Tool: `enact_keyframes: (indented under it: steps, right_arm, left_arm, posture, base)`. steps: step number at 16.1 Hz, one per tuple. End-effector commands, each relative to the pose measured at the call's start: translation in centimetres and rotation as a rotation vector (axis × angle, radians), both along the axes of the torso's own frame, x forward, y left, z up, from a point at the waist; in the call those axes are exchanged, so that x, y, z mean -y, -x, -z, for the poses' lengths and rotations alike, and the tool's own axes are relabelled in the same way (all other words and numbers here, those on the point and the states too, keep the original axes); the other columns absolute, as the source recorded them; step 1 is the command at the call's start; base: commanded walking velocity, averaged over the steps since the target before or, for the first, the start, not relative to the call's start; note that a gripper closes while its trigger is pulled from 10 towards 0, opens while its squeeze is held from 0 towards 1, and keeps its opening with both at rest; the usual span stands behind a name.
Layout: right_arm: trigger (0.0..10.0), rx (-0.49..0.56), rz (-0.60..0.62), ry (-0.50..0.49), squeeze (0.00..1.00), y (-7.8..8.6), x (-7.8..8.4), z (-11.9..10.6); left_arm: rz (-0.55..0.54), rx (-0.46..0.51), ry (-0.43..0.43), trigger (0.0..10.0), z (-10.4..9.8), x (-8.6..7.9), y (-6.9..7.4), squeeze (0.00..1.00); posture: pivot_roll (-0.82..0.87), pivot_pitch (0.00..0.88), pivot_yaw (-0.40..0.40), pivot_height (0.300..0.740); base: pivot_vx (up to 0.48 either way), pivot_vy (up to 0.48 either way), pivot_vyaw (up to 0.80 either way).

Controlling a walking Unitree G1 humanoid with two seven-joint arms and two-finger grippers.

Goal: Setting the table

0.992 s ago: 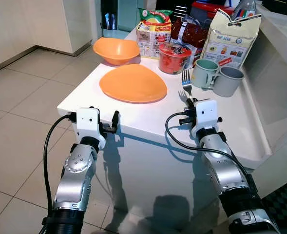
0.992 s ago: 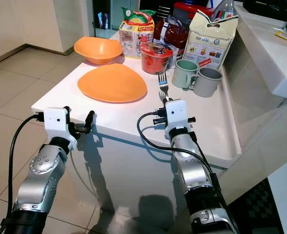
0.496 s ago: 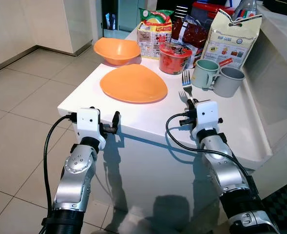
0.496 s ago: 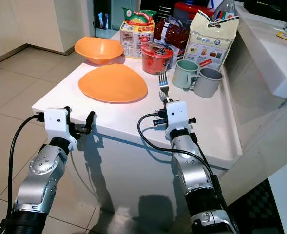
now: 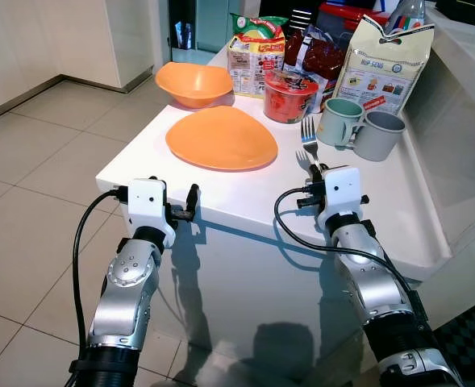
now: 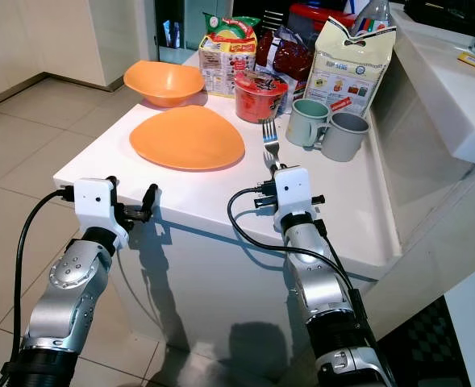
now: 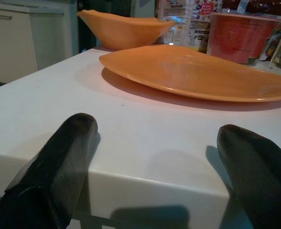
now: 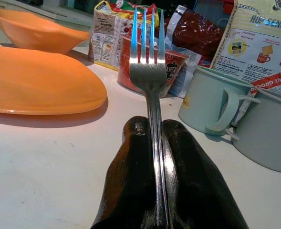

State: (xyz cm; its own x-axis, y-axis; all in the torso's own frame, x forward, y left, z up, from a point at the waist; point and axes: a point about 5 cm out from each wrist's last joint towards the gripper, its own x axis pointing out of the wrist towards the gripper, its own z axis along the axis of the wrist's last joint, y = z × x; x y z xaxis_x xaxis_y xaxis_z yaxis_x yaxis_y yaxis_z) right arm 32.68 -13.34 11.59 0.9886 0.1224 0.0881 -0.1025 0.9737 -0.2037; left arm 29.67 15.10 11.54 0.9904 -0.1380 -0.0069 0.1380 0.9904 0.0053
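The right end effector is over the white worktop, its two black fingers clamped on the handle of a fork whose tines point away toward the far side. The fork sits just right of the orange plate, near the green mug and grey mug. Farther back stand an orange bowl, a red noodle cup and several food packets (labels partly legible). The left end effector hovers at the worktop's near left edge, its fingers spread apart and holding nothing.
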Motion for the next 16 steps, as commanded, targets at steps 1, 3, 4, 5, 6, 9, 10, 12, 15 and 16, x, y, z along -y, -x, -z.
enact_keyframes:
  steps: [1, 3, 4, 5, 6, 9, 10, 12, 15, 16]
  right_arm:
    - [10.0, -0.053, 0.022, 0.008, 0.00, 0.3, 0.6, 1.2]
    - [10.0, -0.057, 0.019, 0.011, 0.00, 0.7, 0.7, 1.4]
    - [10.0, -0.056, 0.019, 0.013, 0.00, 0.7, 0.8, 1.4]
    - [10.0, -0.054, 0.029, 0.016, 0.00, 0.7, 1.2, 1.3]
    - [10.0, -0.056, 0.037, 0.018, 0.00, 0.7, 1.5, 1.3]
    - [10.0, -0.057, 0.019, 0.024, 0.00, 0.6, 1.0, 1.3]
    - [10.0, -0.057, 0.017, 0.023, 0.00, 0.6, 0.9, 1.3]
    - [10.0, -0.057, 0.018, 0.021, 0.00, 0.6, 0.8, 1.3]
    - [10.0, -0.059, -0.007, -0.026, 0.00, 1.2, 1.1, 1.2]
    - [10.0, -0.060, -0.025, -0.043, 0.00, 1.7, 1.5, 1.2]
  left_arm:
    - [0.050, -0.022, -0.010, 10.0, 0.3, 1.2, 0.0, 0.00]
    - [0.046, -0.022, 0.052, 10.0, 0.3, 0.7, 0.7, 0.00]
    - [0.047, -0.023, 0.052, 10.0, 0.4, 0.4, 1.1, 0.00]
    - [0.041, -0.037, 0.045, 10.0, 1.0, -0.5, 2.1, 0.00]
    - [0.032, -0.054, 0.037, 10.0, 1.6, -1.1, 2.7, 0.00]
    - [0.040, -0.029, 0.005, 10.0, 1.3, -0.9, 2.5, 0.00]
    - [0.043, -0.022, 0.005, 10.0, 1.1, -0.8, 2.4, 0.00]
    - [0.046, -0.018, 0.005, 10.0, 0.9, -0.7, 2.4, 0.00]
    - [0.054, -0.013, 0.015, 10.0, 0.8, -0.4, 2.3, 0.00]
    - [0.054, -0.015, 0.016, 10.0, 0.9, -0.4, 2.4, 0.00]
  posture:
    - [0.12, 0.000, -0.067, 0.740]
    - [0.12, 0.000, -0.066, 0.740]
    - [0.11, 0.000, -0.065, 0.740]
    - [0.12, 0.000, -0.065, 0.740]
    - [0.12, 0.000, -0.070, 0.740]
    - [0.13, 0.000, -0.075, 0.740]
    - [0.13, 0.000, -0.075, 0.740]
    - [0.13, 0.000, -0.073, 0.740]
    - [0.12, 0.000, -0.075, 0.740]
    - [0.12, 0.000, -0.077, 0.740]
  base:
    - [0.000, 0.000, 0.00]
    - [0.000, 0.000, 0.00]
    - [0.000, 0.000, 0.00]
    - [0.000, 0.000, 0.00]
    - [0.000, 0.000, 0.00]
    - [0.000, 0.000, 0.00]
    - [0.000, 0.000, 0.00]
    - [-0.291, 0.000, 0.00]
    - [-0.097, 0.000, 0.00]
    - [0.000, 0.000, 0.00]
